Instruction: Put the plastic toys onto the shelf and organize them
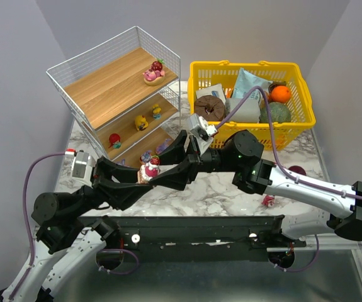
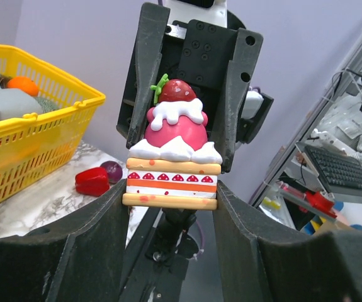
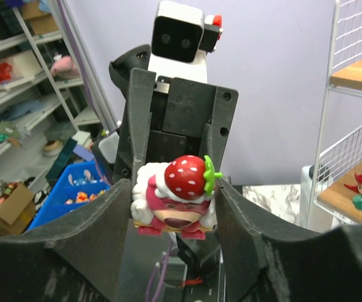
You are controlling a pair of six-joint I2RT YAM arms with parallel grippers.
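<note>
The shelf [image 1: 114,88] stands back-left of the meeting point. My left tool [image 2: 172,192] pinches, and my right tool [image 3: 174,189] is closing around, the strawberry-cake toy [image 1: 149,168], upright above the counter [image 1: 221,189]. I judge the left arm nearer the shelf.

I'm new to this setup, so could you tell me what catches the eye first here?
The left gripper and right gripper meet in front of the shelf, the left clamped on one strawberry-cake toy, the right still closing around it. A bright yellow basket stands right of the shelf.
</note>
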